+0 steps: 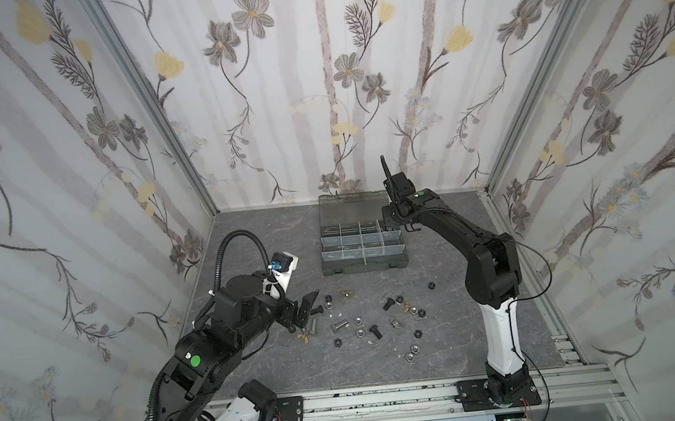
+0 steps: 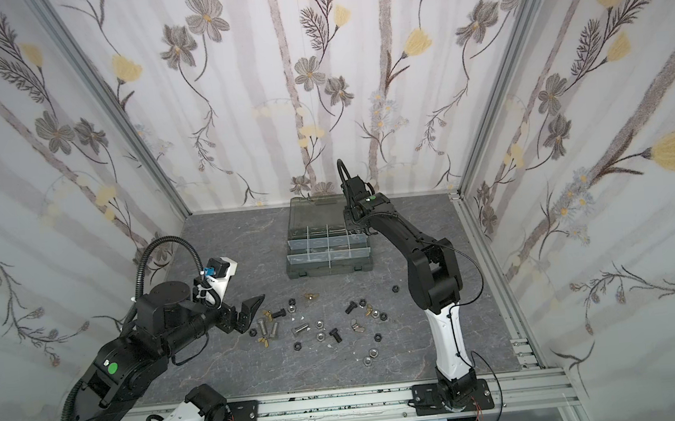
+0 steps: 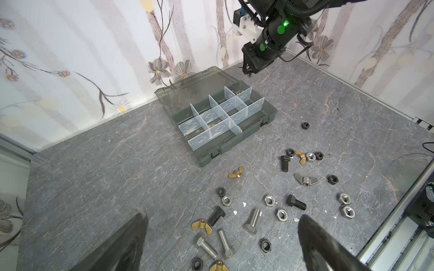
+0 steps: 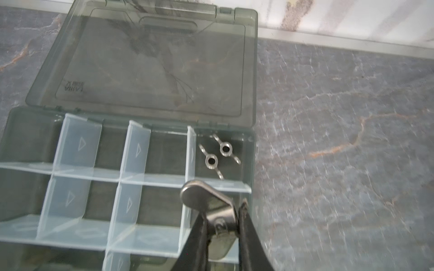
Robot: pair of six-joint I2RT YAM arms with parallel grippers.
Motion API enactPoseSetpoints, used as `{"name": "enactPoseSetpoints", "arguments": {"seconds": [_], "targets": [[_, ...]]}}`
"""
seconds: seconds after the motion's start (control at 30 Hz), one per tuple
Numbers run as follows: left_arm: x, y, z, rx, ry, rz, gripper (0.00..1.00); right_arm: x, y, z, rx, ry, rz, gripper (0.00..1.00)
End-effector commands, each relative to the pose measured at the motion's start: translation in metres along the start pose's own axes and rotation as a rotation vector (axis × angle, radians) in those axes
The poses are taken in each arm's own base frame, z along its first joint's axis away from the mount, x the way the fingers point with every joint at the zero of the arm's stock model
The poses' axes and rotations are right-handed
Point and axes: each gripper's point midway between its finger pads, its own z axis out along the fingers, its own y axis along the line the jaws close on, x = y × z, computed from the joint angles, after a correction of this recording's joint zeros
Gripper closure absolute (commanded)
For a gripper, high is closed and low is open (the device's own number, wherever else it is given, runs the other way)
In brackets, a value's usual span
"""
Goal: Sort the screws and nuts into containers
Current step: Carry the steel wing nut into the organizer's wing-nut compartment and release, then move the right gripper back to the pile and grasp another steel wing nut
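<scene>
- In both top views the organiser case (image 1: 365, 264) stands open at the back of the desk (image 1: 247, 244). The loose screws (image 1: 339, 326) and nuts (image 1: 359, 333) lie scattered in front of it. The right end effector (image 1: 391, 227) hangs over the right rear corner of the case. The left end effector (image 1: 310, 304) hovers at the left edge of the scattered pieces.
- In the left wrist view the left end effector has its jaws wide and holds nothing. Below it lie a silver screw (image 3: 253, 220) and a hex nut (image 3: 269, 200). We judge these pieces to be hard, light and smooth. A screw may roll, so we would take it across the shank. A flat nut lies low and is best pinched across its flats.
- In the right wrist view the right end effector is narrow and clamps a silver wing nut (image 4: 199, 194) at its body, with one ear sticking out. It is just before the corner compartment (image 4: 249, 152), where two wing nuts (image 4: 210, 162) lie.
</scene>
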Motion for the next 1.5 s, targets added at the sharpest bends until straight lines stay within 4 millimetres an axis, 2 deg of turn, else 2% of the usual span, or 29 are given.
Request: {"name": "enactPoseSetpoints", "arguments": {"seconds": [0.0, 0.13, 0.23, 0.37, 0.53, 0.67, 0.77, 0.93, 1.03, 1.13, 1.27, 1.47], "targets": [[-0.001, 0.002, -0.002, -0.013, -0.002, 0.0, 0.0, 0.001, 0.003, 0.02, -0.004, 0.02, -0.048, 0.88], [-0.001, 0.005, -0.001, -0.029, 0.004, -0.019, 0.0, 0.0, -0.004, 0.043, 0.012, 0.024, -0.033, 0.89], [0.0, 0.003, 0.001, -0.016, 0.016, -0.029, 0.0, 0.0, -0.002, 0.055, 0.007, 0.012, -0.035, 0.89], [0.002, 0.002, 0.002, -0.011, 0.035, -0.033, 0.0, 0.008, -0.002, 0.072, 0.013, 0.031, -0.036, 0.89], [0.001, 0.003, 0.004, -0.017, 0.03, -0.035, 0.0, 0.02, 0.001, 0.083, 0.007, 0.063, -0.028, 0.85], [-0.003, 0.003, 0.003, -0.014, 0.035, -0.026, 0.0, 0.02, 0.002, 0.083, 0.005, 0.062, -0.023, 0.79], [-0.004, 0.003, 0.002, -0.018, 0.035, -0.016, 0.0, 0.017, 0.004, 0.078, 0.002, 0.057, -0.025, 0.72], [-0.007, 0.003, 0.001, -0.016, 0.023, -0.003, 0.0, 0.008, 0.004, 0.058, 0.0, 0.041, -0.03, 0.61], [-0.009, 0.002, -0.001, -0.011, 0.009, -0.004, 0.0, 0.004, 0.006, 0.038, 0.0, 0.037, -0.044, 0.61], [-0.009, -0.001, 0.0, 0.007, -0.005, -0.006, 0.0, 0.012, 0.011, 0.008, 0.004, 0.033, -0.057, 0.61], [-0.009, -0.004, -0.001, 0.024, -0.027, -0.002, 0.0, 0.055, 0.02, -0.039, -0.003, 0.056, -0.082, 0.6], [-0.01, -0.003, -0.007, 0.021, -0.043, 0.002, 0.0, 0.176, 0.045, -0.092, -0.09, 0.18, -0.104, 0.57]]}}
